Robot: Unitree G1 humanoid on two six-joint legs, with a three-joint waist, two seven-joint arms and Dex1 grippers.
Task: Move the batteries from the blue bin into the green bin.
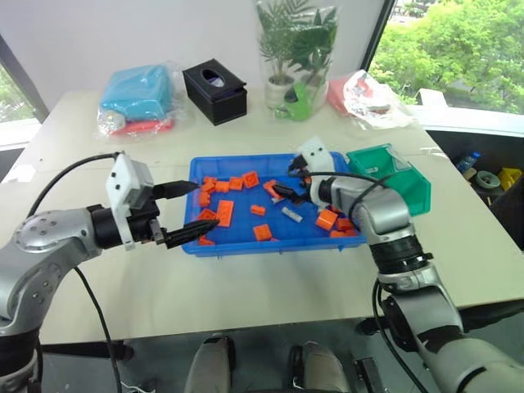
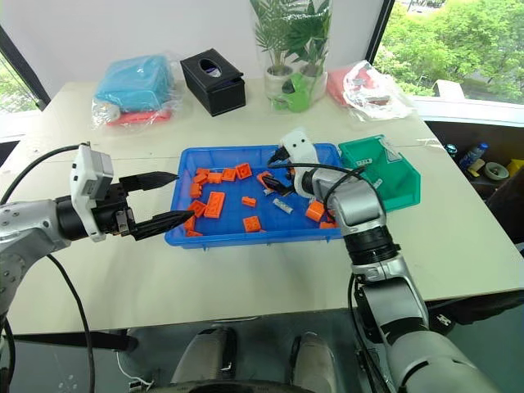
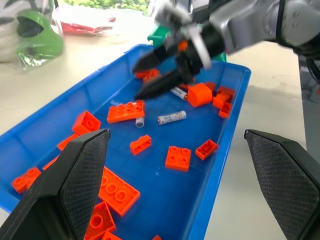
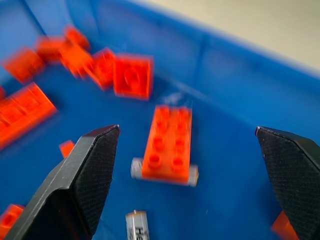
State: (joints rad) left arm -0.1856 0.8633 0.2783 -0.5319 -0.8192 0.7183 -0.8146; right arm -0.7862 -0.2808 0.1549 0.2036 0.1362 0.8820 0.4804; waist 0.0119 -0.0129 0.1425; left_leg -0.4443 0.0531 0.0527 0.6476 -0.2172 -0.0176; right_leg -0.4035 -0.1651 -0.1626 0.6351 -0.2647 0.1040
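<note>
Right gripper (image 1: 288, 182) jaws wide, empty, over blue bin (image 1: 246, 242); should straddle battery (image 3: 171, 117), avoiding orange blocks (image 3: 125, 110). Left gripper (image 1: 190, 210) jaws wide, empty.

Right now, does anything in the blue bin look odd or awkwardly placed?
Yes. One battery is pinned under an orange block, only its ends showing, so it is awkward to grab. Another battery lies free on the blue bin's floor.

I'm looking at 2 silver-grey metal arms with black joint bands and loose black cables looping off them. Each wrist is carrying a white camera block, and each gripper, left gripper (image 1: 182, 214) and right gripper (image 1: 292, 182), is ending in 2 tapered black fingers.
</note>
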